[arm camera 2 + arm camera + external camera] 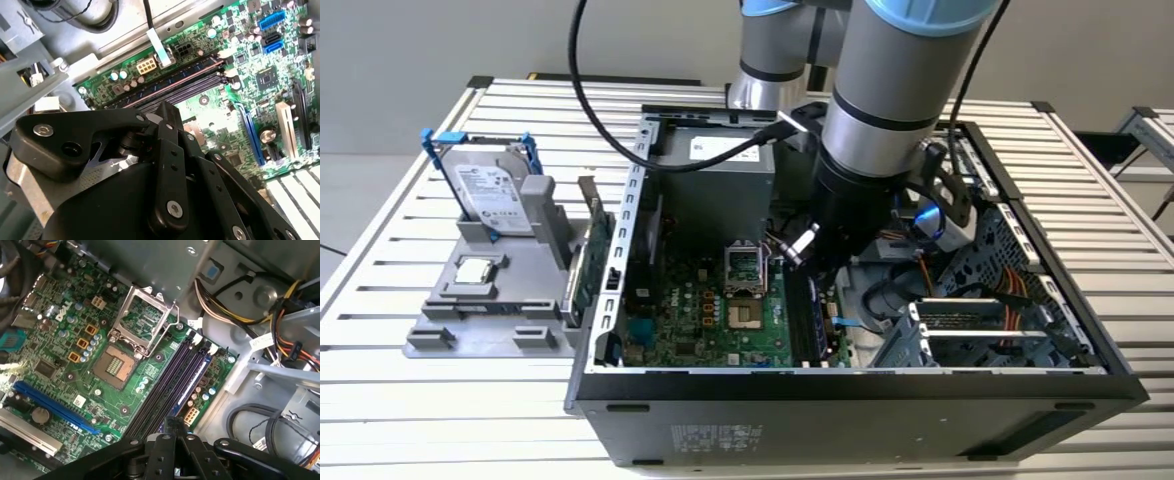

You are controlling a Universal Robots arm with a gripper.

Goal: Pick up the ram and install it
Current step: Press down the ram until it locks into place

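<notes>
One arm reaches down into the open computer case (854,385) in the exterior view. Its gripper (794,255) sits over the memory slots, probably to line up with them. The ram (811,315) stands on edge just below it, its long axis running from the case's back toward its front.

In the second wrist view, the gripper (165,112) hangs just above the memory slots (175,85).

In the first wrist view, the gripper (173,432) looks pressed together, apparently pinching the ram (192,385). The strip lies parallel to the slots, beside the processor socket (117,362).

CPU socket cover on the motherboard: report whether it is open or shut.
Open. In the first wrist view the CPU socket cover stands hinged up, and the bare socket lies exposed beside it.
</notes>
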